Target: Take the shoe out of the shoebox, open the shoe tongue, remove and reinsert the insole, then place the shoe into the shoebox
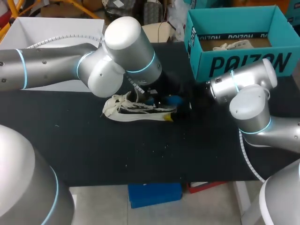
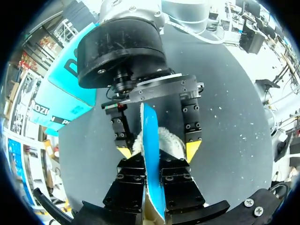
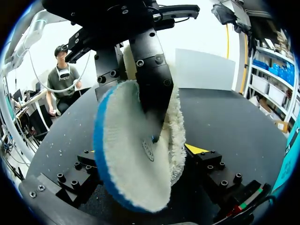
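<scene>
A white shoe stands upright in the middle of the black table. At its right end, the insole stands partly out of the shoe, blue underneath and white fleece on top. My left gripper is shut on the insole's blue edge, its black fingers pinching it from both sides. Facing it from the right, my right gripper is closed on the shoe's heel, its yellow tips holding it from both sides. The teal shoebox stands at the back right.
An open white box stands at the back left of the table. The other white shoe sits inside the shoebox. The two arms meet closely over the table's middle.
</scene>
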